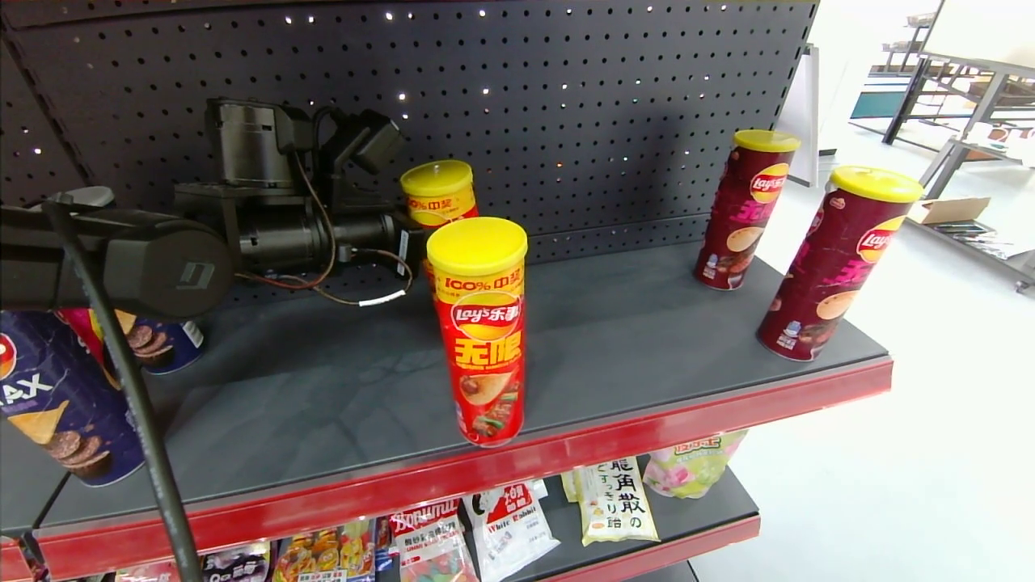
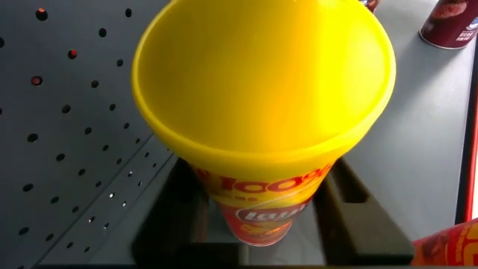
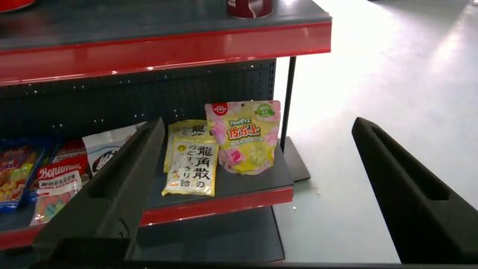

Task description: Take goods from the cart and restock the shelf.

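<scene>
Top tier: a dark grey metal shelf board with a red front lip (image 1: 614,356), backed by a black perforated pegboard panel (image 1: 566,97). Upright at the front edge stands a tall red chip canister with a yellow plastic lid (image 1: 482,339). Behind it, close to the pegboard, is a second red canister with a yellow lid (image 1: 439,198); its base is hidden. On the right are two maroon canisters with yellow lids, the rear maroon canister (image 1: 744,214) near the pegboard and the front maroon canister (image 1: 837,271) at the corner. At the far left are two dark blue canisters (image 1: 48,404), (image 1: 166,339). On the lower shelf (image 3: 224,207), a pink-and-green snack bag (image 3: 245,137) leans just beside a yellow-and-white bag (image 3: 190,158).
</scene>
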Available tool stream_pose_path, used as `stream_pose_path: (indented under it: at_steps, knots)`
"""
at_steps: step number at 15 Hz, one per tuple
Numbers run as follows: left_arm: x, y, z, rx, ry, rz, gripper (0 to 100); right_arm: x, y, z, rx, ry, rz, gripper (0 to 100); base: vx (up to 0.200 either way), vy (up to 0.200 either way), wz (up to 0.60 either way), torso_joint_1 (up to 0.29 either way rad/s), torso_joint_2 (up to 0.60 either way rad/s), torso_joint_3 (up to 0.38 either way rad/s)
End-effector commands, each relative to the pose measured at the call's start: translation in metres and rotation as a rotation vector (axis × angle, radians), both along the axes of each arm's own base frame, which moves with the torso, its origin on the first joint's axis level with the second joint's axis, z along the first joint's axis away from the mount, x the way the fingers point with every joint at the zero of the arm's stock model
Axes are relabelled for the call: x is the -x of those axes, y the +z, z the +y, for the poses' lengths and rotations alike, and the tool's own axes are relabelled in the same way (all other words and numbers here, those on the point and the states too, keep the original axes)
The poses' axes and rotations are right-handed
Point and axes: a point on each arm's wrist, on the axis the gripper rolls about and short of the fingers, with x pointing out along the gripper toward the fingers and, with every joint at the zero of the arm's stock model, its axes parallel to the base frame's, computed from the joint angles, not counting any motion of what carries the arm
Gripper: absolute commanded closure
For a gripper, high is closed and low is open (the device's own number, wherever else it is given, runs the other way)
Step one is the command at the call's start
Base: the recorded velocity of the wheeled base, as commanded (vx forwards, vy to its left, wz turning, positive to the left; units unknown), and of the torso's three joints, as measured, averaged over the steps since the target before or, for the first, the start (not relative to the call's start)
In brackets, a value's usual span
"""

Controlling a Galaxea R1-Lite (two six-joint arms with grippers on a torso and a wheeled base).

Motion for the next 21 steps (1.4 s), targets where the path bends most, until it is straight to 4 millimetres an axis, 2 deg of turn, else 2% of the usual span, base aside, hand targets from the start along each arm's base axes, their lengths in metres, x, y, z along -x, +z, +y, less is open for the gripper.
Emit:
stream_pose_path:
  at_steps: [1, 8, 11, 15, 16, 17, 18, 19, 20, 21]
  knots:
    - [0.000, -0.001, 0.000, 0.000, 0.001, 0.004, 0, 0.000, 0.000, 0.000, 0.000, 0.001, 0.002, 0, 0.000, 0.000, 0.00, 0.000, 0.00, 0.000]
    - [0.017, 0.001, 0.008, -0.010, 0.011, 0.042, 0, 0.000, 0.000, 0.000, 0.000, 0.001, 0.002, 0, 0.000, 0.000, 0.00, 0.000, 0.00, 0.000]
    - [0.041, -0.004, 0.023, -0.020, 0.030, 0.078, 0, 0.000, 0.000, 0.000, 0.000, 0.001, 0.000, 0, 0.000, 0.000, 0.00, 0.000, 0.00, 0.000]
    - [0.078, -0.010, 0.055, -0.030, 0.095, 0.115, 0, 0.000, 0.000, 0.000, 0.000, 0.001, 0.000, 0, 0.000, 0.000, 0.00, 0.000, 0.00, 0.000]
    - [0.102, -0.014, 0.069, -0.033, 0.124, 0.127, 0, 0.000, 0.000, 0.000, 0.000, 0.001, 0.002, 0, 0.000, 0.000, 0.00, 0.000, 0.00, 0.000]
    - [0.126, -0.017, 0.076, -0.035, 0.138, 0.123, 0, 0.000, 0.000, 0.000, 0.000, 0.001, 0.002, 0, 0.000, 0.000, 0.00, 0.000, 0.00, 0.000]
    - [0.158, -0.020, 0.084, -0.036, 0.145, 0.112, 0, 0.000, 0.000, 0.000, 0.000, 0.001, 0.002, 0, 0.000, 0.000, 0.00, 0.000, 0.00, 0.000]
    - [0.179, -0.023, 0.090, -0.034, 0.153, 0.106, 0, 0.000, 0.000, 0.000, 0.000, 0.001, 0.002, 0, 0.000, 0.000, 0.00, 0.000, 0.00, 0.000]
    - [0.225, -0.029, 0.102, -0.031, 0.174, 0.095, 0, 0.000, 0.000, 0.000, 0.000, 0.001, 0.002, 0, 0.000, 0.000, 0.00, 0.000, 0.00, 0.000]
    - [0.254, -0.028, 0.109, -0.027, 0.197, 0.109, 0, 0.000, 0.000, 0.000, 0.000, 0.001, 0.000, 0, 0.000, 0.000, 0.00, 0.000, 0.00, 0.000]
